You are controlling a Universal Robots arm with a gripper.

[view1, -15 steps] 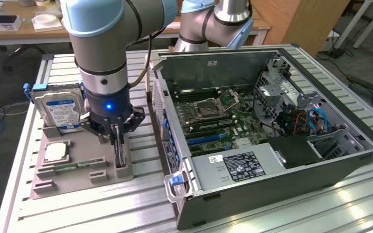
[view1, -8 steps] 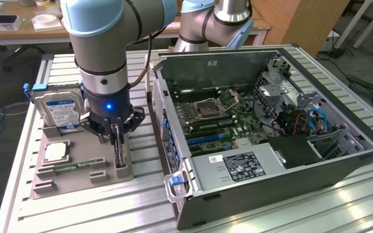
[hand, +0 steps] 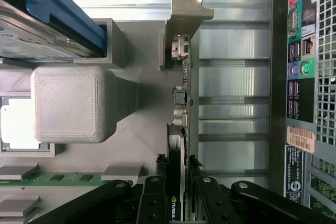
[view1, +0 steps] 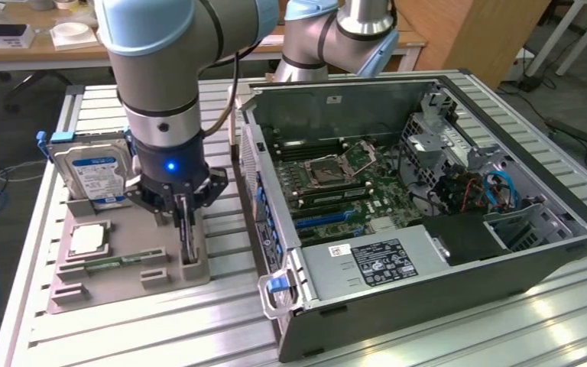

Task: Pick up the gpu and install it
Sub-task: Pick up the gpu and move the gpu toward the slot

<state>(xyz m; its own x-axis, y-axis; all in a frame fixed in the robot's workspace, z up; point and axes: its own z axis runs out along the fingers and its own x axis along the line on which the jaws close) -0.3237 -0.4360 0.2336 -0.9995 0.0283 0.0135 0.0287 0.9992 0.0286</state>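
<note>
Gpu (hand: 183, 106) stands on edge in the grey holder (view1: 120, 281); the gripper (hand: 177, 162) pinches it with fingers partly closed, so the lift should go straight up, without tilting

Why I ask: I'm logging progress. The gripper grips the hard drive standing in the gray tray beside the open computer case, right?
No. The gripper grips the graphics card, not the hard drive, standing in the gray tray beside the open computer case; the wrist view shows it.
</note>
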